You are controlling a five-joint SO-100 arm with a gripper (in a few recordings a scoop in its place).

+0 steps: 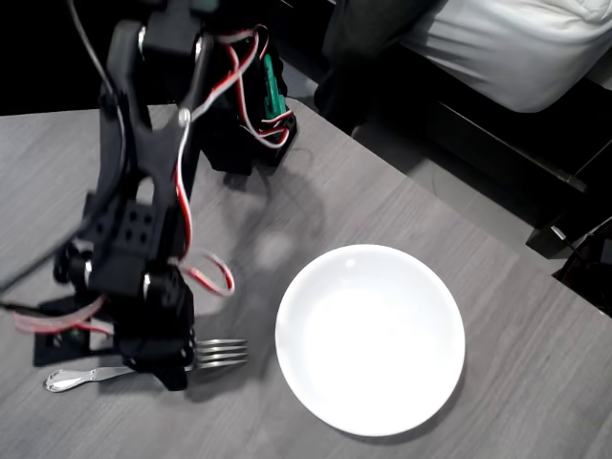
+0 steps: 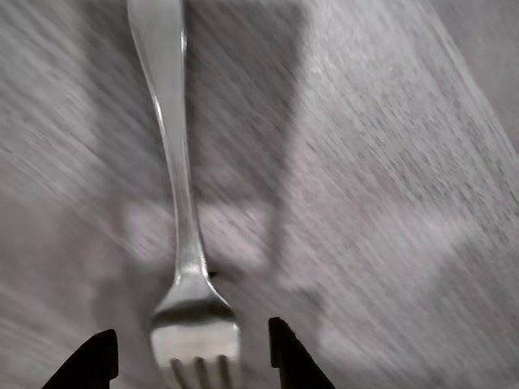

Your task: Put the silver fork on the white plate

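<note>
In the wrist view, the shiny silver metal fork (image 2: pixel 180 203) lies flat on the grey wood-grain table (image 2: pixel 389 178), its head at the bottom centre of the frame between the two black fingertips (image 2: pixel 285 352) of the open gripper (image 2: pixel 190 356), which stand apart on either side without touching it. In the overhead view the fork (image 1: pixel 218 353) lies at the lower left with its tines pointing at the round glossy white plate (image 1: pixel 370 337) just to the right, bare table between them and the table's edge running diagonally at the upper right. The black arm (image 1: pixel 143 210) reaches down from the upper left, its gripper (image 1: pixel 167 368) low over the fork's neck.
</note>
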